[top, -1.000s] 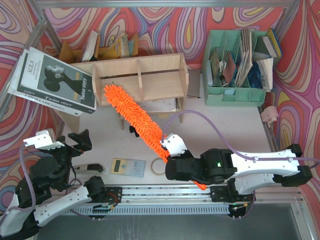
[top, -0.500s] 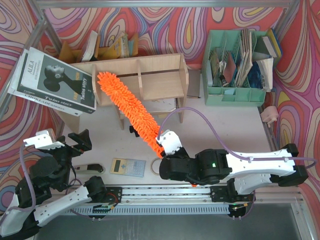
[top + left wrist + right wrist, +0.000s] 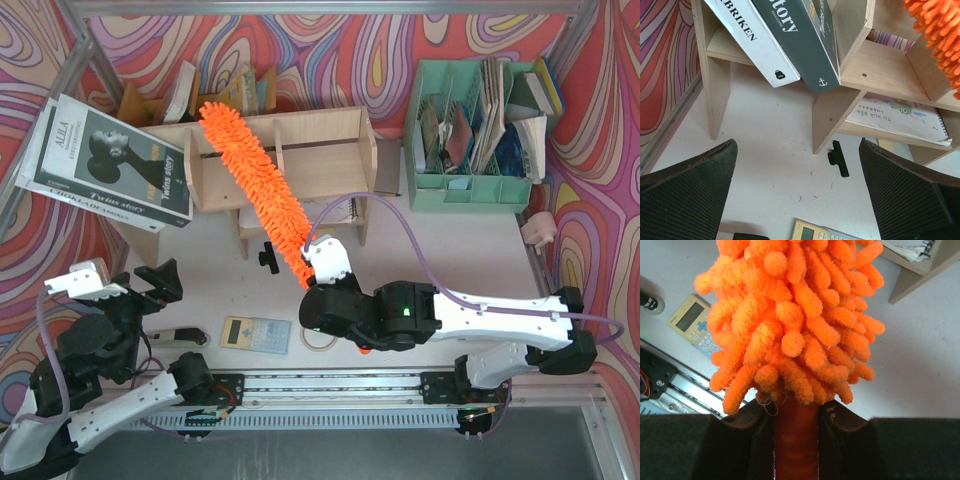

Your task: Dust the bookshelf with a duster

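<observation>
- The right gripper (image 3: 796, 426) is pinched tight on the handle of the duster (image 3: 250, 175), just below the fluffy head. The wrist view shows the jaws snug on both sides of the orange stem.
- In the overhead view the duster runs diagonally from mid-frame toward the upper left. Its head lies across the top board of the bookshelf (image 3: 320, 150), with the tip at the back edge over the left-hand bays.
- The left gripper (image 3: 799, 200) is spread wide with nothing in it, sitting at the lower left of the overhead frame and facing the shelf's left end.
- My read is that it's mid-sweep on the top board, left portion. The right stretch of the top and the lower tier look like they're yet to be done, though I can't actually see any dust.
- Next move, I'd guess, is to drag the head rightward along the top with light contact, then tip it lower to get into the bays.
- Things to watch: the big book (image 3: 105, 160) leaning at the shelf's left end, the dividers, and a notebook (image 3: 895, 117) tucked in the lower tier. Any of them could snag or get shoved.
</observation>
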Available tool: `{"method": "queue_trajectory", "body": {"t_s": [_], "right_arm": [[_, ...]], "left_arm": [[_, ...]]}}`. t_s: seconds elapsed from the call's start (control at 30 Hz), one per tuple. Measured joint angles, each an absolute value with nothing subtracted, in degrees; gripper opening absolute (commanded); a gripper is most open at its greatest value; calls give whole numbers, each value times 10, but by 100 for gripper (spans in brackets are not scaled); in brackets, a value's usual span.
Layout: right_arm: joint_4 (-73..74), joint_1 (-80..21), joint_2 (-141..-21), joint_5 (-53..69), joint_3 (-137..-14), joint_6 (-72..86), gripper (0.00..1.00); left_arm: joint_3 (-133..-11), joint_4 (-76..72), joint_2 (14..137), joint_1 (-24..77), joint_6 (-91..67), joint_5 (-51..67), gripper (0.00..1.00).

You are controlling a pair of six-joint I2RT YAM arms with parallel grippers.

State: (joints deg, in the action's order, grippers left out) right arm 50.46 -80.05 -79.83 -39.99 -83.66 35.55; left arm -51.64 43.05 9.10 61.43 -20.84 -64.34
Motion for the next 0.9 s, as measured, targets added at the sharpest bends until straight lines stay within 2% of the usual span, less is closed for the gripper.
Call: {"method": "queue_trajectory", "body": {"t_s": [0.9], "right_arm": [[547,-791,-803,-372,-809,444,0]], "left_arm": [[-516,436,90,614,-217,-648,99]]}}
